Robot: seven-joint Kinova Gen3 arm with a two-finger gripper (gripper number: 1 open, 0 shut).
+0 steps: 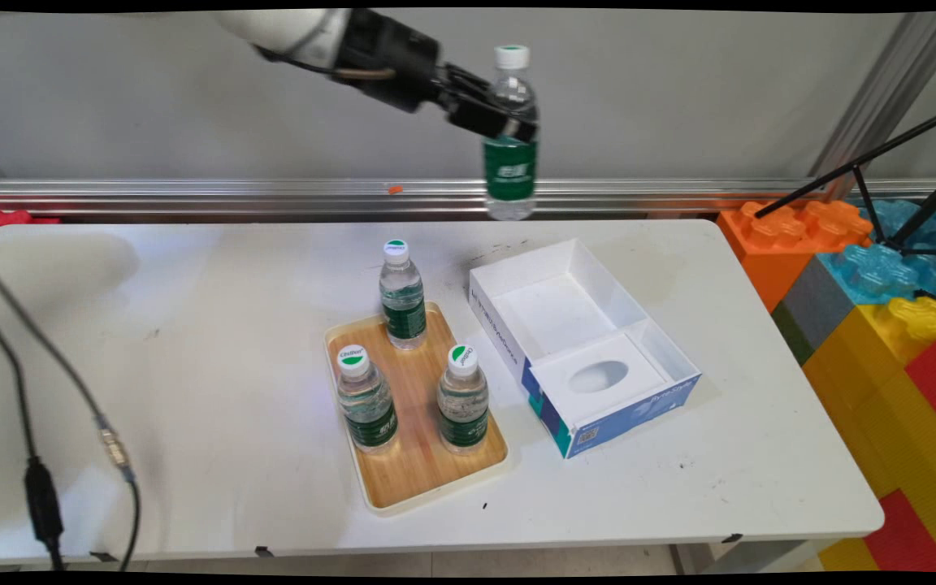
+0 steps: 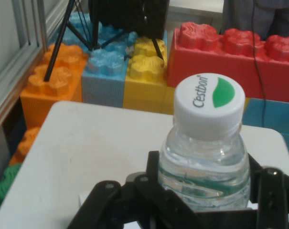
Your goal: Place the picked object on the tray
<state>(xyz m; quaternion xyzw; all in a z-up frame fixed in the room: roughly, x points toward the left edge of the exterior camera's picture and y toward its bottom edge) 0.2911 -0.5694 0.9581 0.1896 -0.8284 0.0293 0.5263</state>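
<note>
- A wooden tray [image 1: 419, 471] lay nearest the camera on the white worktop [image 1: 192, 390], carrying three upright water bottles [image 1: 366, 400] (white caps, green labels).
- Just right of it, apart, sat an open white box [image 1: 582, 341] with blue sides.
- The tool [image 1: 509, 114] was clamped on a fourth bottle [image 1: 510, 154], held upright high above the worktop's far edge.
- Coloured blocks [image 1: 866, 276] stood at the right.

Gripper [image 1: 507, 114] apparently clamping raised bottle [image 1: 510, 138]
</note>
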